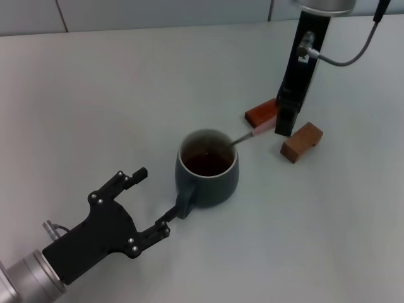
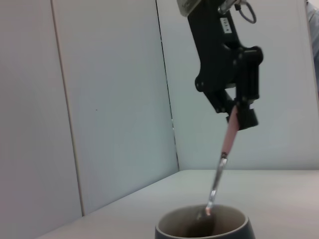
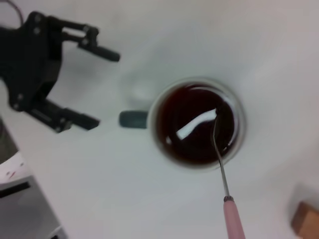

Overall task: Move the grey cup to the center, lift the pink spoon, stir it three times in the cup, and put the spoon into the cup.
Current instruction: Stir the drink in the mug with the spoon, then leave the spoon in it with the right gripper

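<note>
Nearest, the left gripper hangs with jaws spread, just short of the grey cup's loop handle. Right gripper jaws clench the pink spoon by its handle — metal bowl dipped in dark liquid. Glazed, rounded walls are slick; a sideways drag could tip the cup or slop liquid onto the desk.

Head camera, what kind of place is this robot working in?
Probably a lab test bench rather than a kitchen: a plain pale table backed by bare wall panels, holding only the grey cup, the pink spoon and two wooden blocks.
</note>
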You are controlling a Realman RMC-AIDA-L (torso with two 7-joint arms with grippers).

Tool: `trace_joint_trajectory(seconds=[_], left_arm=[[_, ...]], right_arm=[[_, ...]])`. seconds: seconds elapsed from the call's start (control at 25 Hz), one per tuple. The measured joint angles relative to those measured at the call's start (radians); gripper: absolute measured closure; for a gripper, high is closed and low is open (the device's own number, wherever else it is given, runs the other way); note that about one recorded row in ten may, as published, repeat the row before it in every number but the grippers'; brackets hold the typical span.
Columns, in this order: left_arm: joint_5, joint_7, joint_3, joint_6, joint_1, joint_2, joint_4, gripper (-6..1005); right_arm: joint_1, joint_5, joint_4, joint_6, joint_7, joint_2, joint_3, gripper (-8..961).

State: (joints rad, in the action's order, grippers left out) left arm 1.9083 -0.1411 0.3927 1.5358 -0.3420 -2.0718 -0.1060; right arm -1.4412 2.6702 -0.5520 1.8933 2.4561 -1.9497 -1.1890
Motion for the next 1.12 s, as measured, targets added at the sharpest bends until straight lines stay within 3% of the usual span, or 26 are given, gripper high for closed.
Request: trace_joint_trajectory(seconds=[0.28, 0.76, 1.12], left_arm=[[0.0, 0.0, 0.0, 0.001, 0.0, -0.002, 0.0, 197], [0.001, 0.0, 0.002, 0.002, 0.0, 0.001, -0.009, 197], [0.002, 0.0, 0.002, -0.002, -0.001, 0.002, -0.007, 197]], right_arm=[[-0.017, -0.005, -0.004, 0.028, -0.031, -0.036, 0.043, 841], [-0.022, 0.09, -0.004, -0.018, -0.03, -0.023, 0.046, 842], [-0.036, 0.039, -0.006, 0.003, -0.043, -0.052, 0.055, 839]])
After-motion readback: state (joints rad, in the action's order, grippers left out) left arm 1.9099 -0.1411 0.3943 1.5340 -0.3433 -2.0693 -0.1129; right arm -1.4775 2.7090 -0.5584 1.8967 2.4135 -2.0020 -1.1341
